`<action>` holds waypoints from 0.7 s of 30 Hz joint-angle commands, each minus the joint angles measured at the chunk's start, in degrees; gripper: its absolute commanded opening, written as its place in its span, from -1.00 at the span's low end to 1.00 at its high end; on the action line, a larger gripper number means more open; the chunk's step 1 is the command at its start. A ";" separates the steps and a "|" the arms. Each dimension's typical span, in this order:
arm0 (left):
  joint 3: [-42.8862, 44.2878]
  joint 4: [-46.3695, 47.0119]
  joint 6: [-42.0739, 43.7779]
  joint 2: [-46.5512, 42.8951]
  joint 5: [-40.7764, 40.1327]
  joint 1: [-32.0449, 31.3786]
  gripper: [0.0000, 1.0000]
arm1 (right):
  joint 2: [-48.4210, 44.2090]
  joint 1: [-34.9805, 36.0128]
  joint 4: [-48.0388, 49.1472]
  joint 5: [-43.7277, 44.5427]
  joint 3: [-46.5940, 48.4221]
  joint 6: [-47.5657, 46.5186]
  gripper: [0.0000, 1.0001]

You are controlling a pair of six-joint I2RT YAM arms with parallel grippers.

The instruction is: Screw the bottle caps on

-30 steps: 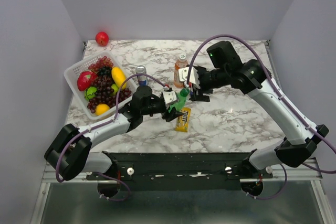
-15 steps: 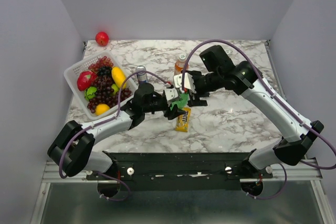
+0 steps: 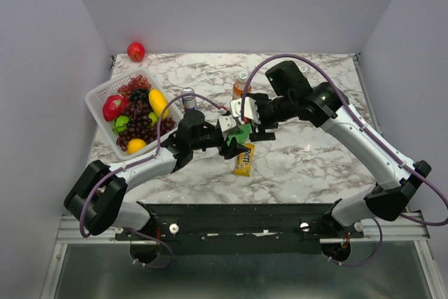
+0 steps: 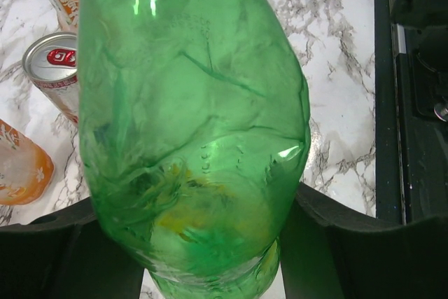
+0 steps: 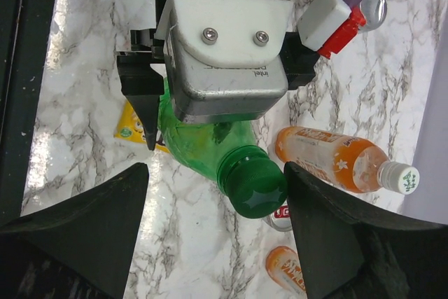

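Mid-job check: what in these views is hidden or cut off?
1. Right wrist view: the green cap covers its own threads, so how tight it sits is unknowable.
2. Left wrist view: the green bottle fills the frame, hiding where the left gripper presses it.
3. Right wrist view: a finger of the right gripper hides most of the lower orange bottle; cap unseen.

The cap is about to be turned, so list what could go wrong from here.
1. The green cap sits off-centre in the open right tool; closing could push it askew and cross-thread it.
2. The left tool holds the green bottle by its thin, creased body; twisting may make it slip or buckle.
3. An orange bottle is close by and could get knocked.
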 commanded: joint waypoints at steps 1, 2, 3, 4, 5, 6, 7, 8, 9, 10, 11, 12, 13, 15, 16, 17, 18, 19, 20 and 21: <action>0.87 3.20 -2.29 -0.26 0.08 0.77 -1.00 | -0.11 0.57 0.10 1.71 -1.21 1.07 0.71; 0.87 3.29 -2.30 -0.35 -0.01 0.86 -1.00 | -0.12 0.48 0.11 1.89 -1.21 1.33 0.71; 0.70 3.38 -2.30 -0.35 -0.10 0.95 -1.00 | -0.12 0.57 0.19 2.07 -1.13 1.59 0.70; 0.61 3.47 -2.38 -0.44 -0.10 0.95 -1.00 | -0.03 0.48 0.02 2.42 -1.04 1.68 0.71; 0.70 3.56 -2.47 -0.44 -0.18 1.04 -1.00 | 0.23 0.57 -0.16 2.51 -1.04 1.77 0.70; 0.70 3.56 -2.47 -0.44 -0.19 1.04 -1.00 | 0.15 0.57 -0.16 2.59 -1.04 1.86 0.70; 0.70 3.47 -2.47 -0.44 -0.19 1.04 -1.00 | 0.15 0.48 -0.07 2.86 -1.13 1.95 0.71; 0.70 3.56 -2.56 -0.61 -0.19 1.04 -1.00 | 0.15 0.57 -0.07 2.95 -1.13 2.21 0.71; 0.61 3.56 -2.56 -0.61 -0.27 1.12 -1.00 | 0.15 0.57 -0.07 3.03 -1.13 2.38 0.71; 0.61 3.64 -2.56 -0.61 -0.53 1.21 -1.00 | 0.06 0.57 -0.16 3.38 -1.21 2.47 0.71; 0.61 3.64 -2.56 -0.70 -0.62 1.13 -1.00 | 0.06 0.57 -0.16 3.47 -1.21 2.56 0.70; 0.52 3.64 -2.65 -0.61 -0.62 1.21 -1.00 | -0.03 0.57 -0.25 3.56 -1.21 2.65 0.71; 0.52 3.73 -2.73 -0.61 -0.80 1.21 -1.00 | -0.03 0.57 -0.33 3.65 -1.39 2.65 0.71; 0.43 3.91 -2.91 -0.79 -0.98 1.39 -1.00 | -0.12 0.57 -0.60 3.74 -1.48 3.09 0.70; 0.35 3.99 -2.91 -0.70 -0.98 1.48 -1.00 | -0.12 0.57 -0.95 3.74 -1.48 3.18 0.70; 0.43 4.08 -2.91 -0.79 -1.15 1.56 -1.00 | -0.03 0.57 -1.12 3.74 -1.57 3.44 0.70; 0.43 4.08 -2.91 -0.61 -1.24 1.56 -1.00 | -0.03 0.57 -1.21 3.82 -1.65 3.53 0.70; 0.52 4.08 -2.82 -0.70 -1.24 1.65 -1.00 | -0.29 0.57 -1.21 3.83 -1.65 3.70 0.71; 0.52 4.00 -2.82 -0.61 -1.24 1.65 -1.00 | -0.38 0.57 -1.21 3.91 -1.83 3.79 0.70; 0.52 4.00 -2.74 -0.79 -1.33 1.74 -1.00 | -0.47 0.57 -1.21 3.91 -1.83 3.88 0.71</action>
